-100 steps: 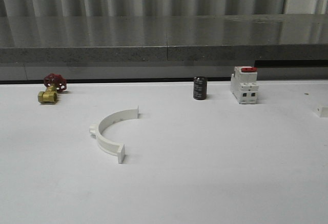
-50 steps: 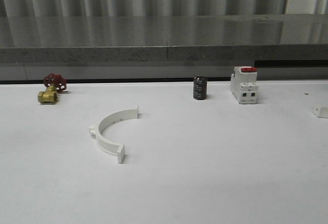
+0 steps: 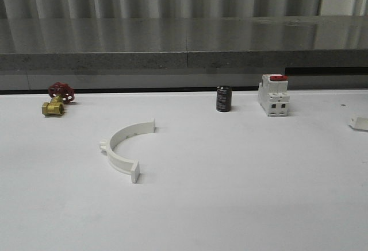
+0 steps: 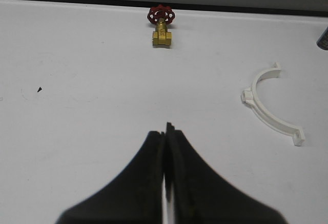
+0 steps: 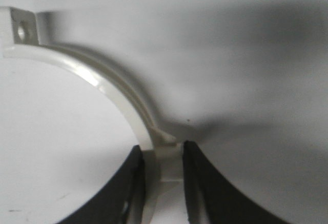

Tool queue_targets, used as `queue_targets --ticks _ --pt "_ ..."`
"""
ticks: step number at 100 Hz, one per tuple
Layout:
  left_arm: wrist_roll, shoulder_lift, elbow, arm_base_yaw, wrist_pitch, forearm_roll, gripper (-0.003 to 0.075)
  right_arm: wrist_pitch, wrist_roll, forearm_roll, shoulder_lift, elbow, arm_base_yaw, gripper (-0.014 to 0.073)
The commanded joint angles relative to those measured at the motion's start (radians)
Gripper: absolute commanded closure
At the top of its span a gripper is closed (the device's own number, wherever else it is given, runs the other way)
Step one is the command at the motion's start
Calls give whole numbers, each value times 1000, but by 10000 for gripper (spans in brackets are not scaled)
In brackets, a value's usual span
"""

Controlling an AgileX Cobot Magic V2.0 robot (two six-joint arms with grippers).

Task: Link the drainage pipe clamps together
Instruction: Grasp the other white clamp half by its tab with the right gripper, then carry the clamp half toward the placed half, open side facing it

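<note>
One white half-ring drainage pipe clamp (image 3: 122, 147) lies flat on the table left of centre, its open side facing right; the left wrist view shows it as clamp (image 4: 266, 108), off to the side of my left gripper (image 4: 165, 131). That gripper is shut with nothing in it, hovering over bare table. The second clamp (image 5: 102, 75) is in my right gripper (image 5: 161, 149), which is shut on the clamp's middle at the side lug. One end tab of it (image 3: 360, 123) pokes in at the front view's right edge.
A brass valve with a red handwheel (image 3: 57, 99) sits at the back left, valve (image 4: 161, 24) ahead of the left gripper. A black cylinder (image 3: 223, 99) and a white breaker with a red switch (image 3: 273, 95) stand at the back right. A grey ledge (image 3: 184, 61) runs behind the table.
The clamp tab at the front view's right edge has shifted slightly up and tilted. The clamp on the table and the other objects have not moved.
</note>
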Motion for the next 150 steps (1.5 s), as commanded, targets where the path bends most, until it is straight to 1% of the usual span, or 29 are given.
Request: queue_targets --ticks 1,9,12,25,34,46,47,53,63,84,97,109,132,150 --pt "0 4 -28 3 -72 -5 741 13 39 14 -84 -44 33 456" --pt "0 4 -28 3 -72 -5 741 44 136 13 -116 -60 71 450" --pt "0 4 -28 3 -72 -5 741 60 152 8 -128 -65 89 450" --pt "0 4 -28 3 -72 -5 741 113 252 -65 -182 -68 210 450" --pt "0 4 -28 3 -72 -5 741 135 391 -171 -202 -74 312 450" --pt "0 4 -28 3 -72 -5 741 181 638 -359 -203 -106 459 450" --pt "0 4 -28 3 -72 -5 741 185 678 -376 -203 -111 475 450" --pt "0 4 -28 3 -72 -5 741 192 760 -417 -201 -127 536 450" --pt "0 4 -28 3 -72 -5 741 206 859 -421 -183 -174 623 450" --pt "0 4 -28 3 -72 -5 741 248 937 -413 -86 -285 723 450" --pt "0 4 -28 3 -72 -5 741 262 948 -407 -9 -356 776 450" --pt "0 4 -28 3 -72 -5 741 267 986 -404 62 -423 815 450" --pt "0 4 -28 3 -72 -5 741 276 1018 -397 140 -495 866 450" --pt "0 4 -28 3 -72 -5 741 271 1048 -389 159 -507 885 450"
